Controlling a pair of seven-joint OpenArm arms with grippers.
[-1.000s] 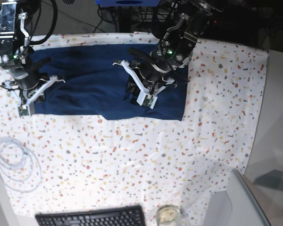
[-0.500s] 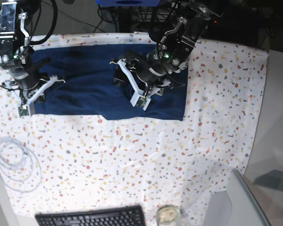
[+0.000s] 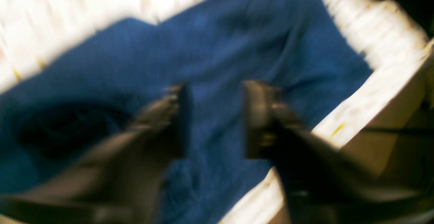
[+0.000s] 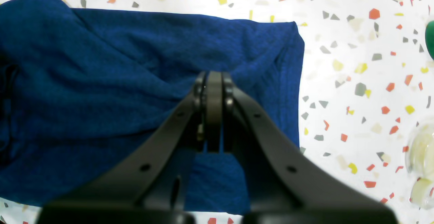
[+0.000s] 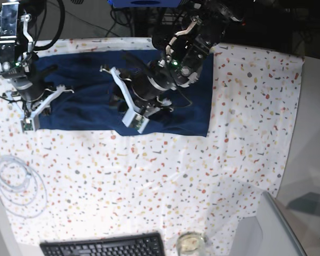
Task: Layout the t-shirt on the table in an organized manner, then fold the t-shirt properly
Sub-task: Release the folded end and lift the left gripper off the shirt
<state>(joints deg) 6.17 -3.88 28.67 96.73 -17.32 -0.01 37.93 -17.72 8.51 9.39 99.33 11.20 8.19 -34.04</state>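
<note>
The t-shirt (image 5: 96,101) lies spread as a long band on the table (image 5: 176,176), presumably laid out so a fold can begin. The right gripper (image 4: 214,115) is clenched tight over the navy cloth (whether fabric is truly pinched between the jaws cannot be told). The left gripper (image 3: 213,118) hangs over the middle of the cloth, jaws parted with a clear gap and bare fabric below them; the blurred view shows nothing held.

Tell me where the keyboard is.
In the base view, the keyboard lies at the bottom edge, left of centre, beside a glass jar.
</note>
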